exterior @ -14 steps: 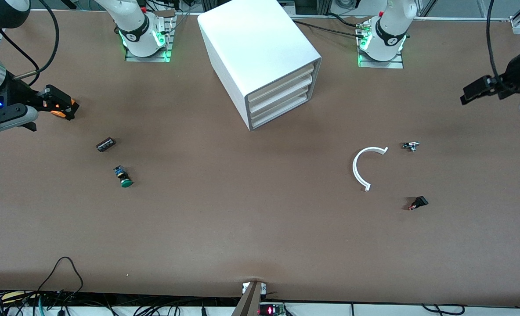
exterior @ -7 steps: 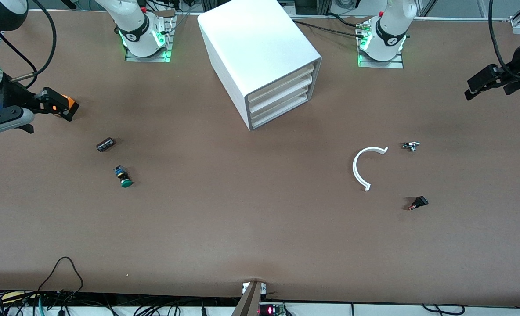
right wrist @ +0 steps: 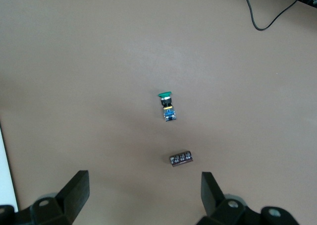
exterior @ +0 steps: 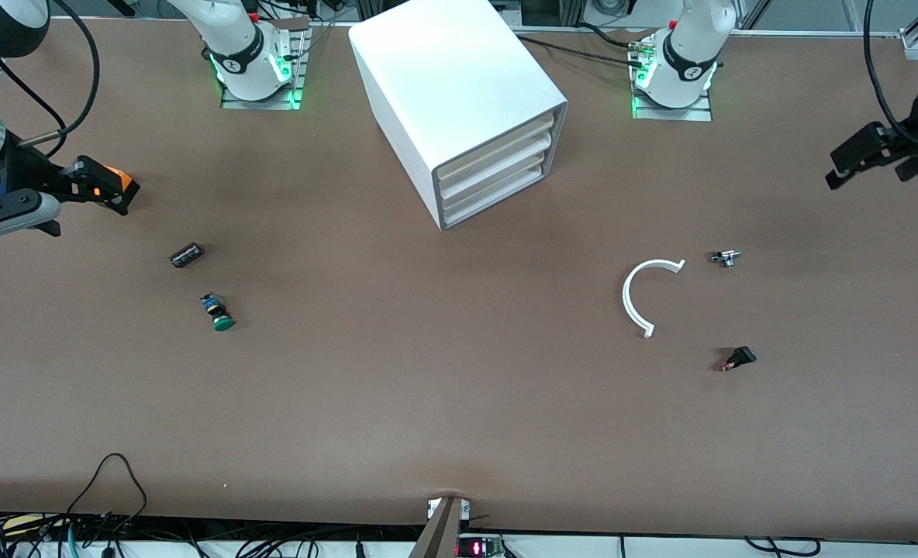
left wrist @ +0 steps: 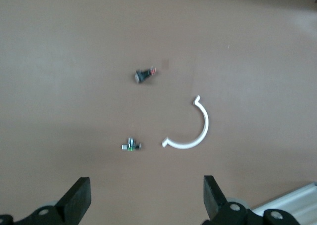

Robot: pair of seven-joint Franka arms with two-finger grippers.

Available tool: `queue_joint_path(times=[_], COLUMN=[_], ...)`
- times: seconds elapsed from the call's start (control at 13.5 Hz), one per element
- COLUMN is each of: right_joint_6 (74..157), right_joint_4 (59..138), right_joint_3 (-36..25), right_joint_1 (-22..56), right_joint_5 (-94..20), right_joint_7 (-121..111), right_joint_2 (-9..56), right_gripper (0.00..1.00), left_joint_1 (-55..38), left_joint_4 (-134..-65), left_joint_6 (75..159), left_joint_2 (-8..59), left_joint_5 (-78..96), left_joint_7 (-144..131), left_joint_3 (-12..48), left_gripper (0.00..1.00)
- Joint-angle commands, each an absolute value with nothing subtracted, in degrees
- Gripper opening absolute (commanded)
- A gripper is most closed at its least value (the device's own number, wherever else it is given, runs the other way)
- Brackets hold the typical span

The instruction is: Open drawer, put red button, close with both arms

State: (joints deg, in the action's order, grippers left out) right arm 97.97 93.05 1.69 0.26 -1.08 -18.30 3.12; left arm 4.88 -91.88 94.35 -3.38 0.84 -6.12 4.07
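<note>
With all three drawers (exterior: 494,180) flush

Matt brown table (exterior: 459,403), smooth white plastic-looking cabinet (exterior: 443,85)

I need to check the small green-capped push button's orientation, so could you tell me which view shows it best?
The right wrist view: the small green-capped push button shows cap and blue body clearly. The front view shows it tiny. The left wrist view misses it.

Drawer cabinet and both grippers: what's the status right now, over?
Left gripper open, over the table's left-arm end. Right gripper open, over the right-arm end. All three drawers shut. Nothing in front of the cabinet.
</note>
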Motion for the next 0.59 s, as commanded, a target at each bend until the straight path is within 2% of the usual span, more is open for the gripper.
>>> queue_joint_path(times=[0.0, 0.52], right_joint_6=[98.3, 99.8], right_joint_4=[92.2, 92.1], right_joint_3=[2.3, 1.8], right_joint_1=[-0.6, -0.7], right_joint_5=[-2.2, -2.8], right_joint_7=[-18.1, -18.1], right_joint_2=[4.0, 4.1], right_gripper=[1.00, 1.00], left_joint_1=[3.1, 2.1], left_joint_4=[-91.2, -91.2], left_joint_6=[97.1, 97.2], left_joint_2=[-1.8, -2.2], left_joint_5=[1.9, 1.1], left_joint_7=[-1.9, -1.6], left_joint_3=[1.8, 1.5], left_gripper=[1.00, 1.00])
